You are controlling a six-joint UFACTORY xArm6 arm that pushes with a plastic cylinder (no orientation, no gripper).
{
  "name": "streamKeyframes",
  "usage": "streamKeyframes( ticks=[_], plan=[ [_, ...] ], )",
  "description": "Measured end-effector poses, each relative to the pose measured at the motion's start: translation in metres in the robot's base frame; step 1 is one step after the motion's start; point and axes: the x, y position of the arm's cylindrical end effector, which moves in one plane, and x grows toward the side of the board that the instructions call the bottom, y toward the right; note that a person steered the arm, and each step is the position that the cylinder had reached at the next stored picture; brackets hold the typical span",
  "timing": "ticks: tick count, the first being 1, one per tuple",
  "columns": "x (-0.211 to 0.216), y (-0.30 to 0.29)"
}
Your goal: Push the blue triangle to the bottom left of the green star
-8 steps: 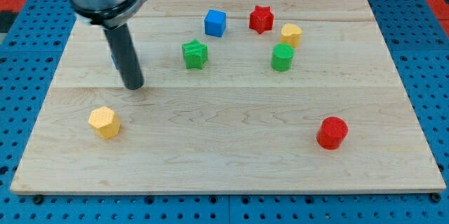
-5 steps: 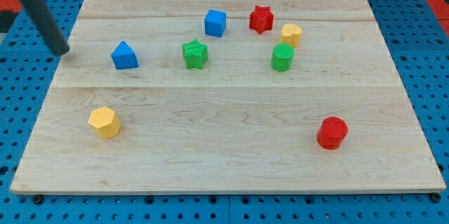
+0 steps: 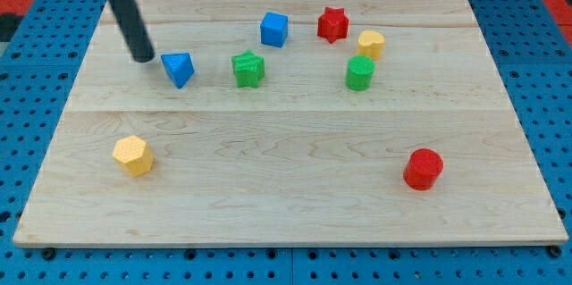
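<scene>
Eight blocks lie on the wooden table (image 3: 286, 205), which rests on a blue pegboard (image 3: 22, 142).

My tip (image 3: 144, 57) sits in the upper left of the frame, on the table surface, just to the left of the blue triangle (image 3: 179, 69). The tip does not touch that block; a small gap separates them. The rod rises from the tip toward the upper left corner of the frame and leaves the view there. This arm carries no fingers, so nothing is clenched or grasped; the rod only bears against things from the side.

The blue triangle lies left of the green star (image 3: 248, 68), at about the same height in the frame, with bare table between the two. It appears tipped, one corner pointing toward the frame's bottom.

A blue cube (image 3: 274, 29) lies above and right of the green star. A red star (image 3: 332, 24) sits further right, near the top edge. A yellow heart (image 3: 371, 45) lies just right of it and slightly lower, with a green cylinder (image 3: 359, 73) just below that one, close together.

A yellow hexagonal block (image 3: 133, 155) sits in the lower left of the frame, well apart from the others. A red cylinder (image 3: 423, 168) sits in the lower right.
</scene>
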Motion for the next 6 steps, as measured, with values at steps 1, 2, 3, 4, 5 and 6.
streamKeyframes(
  ticks=[1, 2, 3, 4, 5, 6],
  plan=[
    [0.003, 0.037],
    [0.036, 0.019],
    [0.042, -0.008],
    [0.042, -0.008],
    [0.044, -0.024],
    [0.056, -0.047]
  ],
)
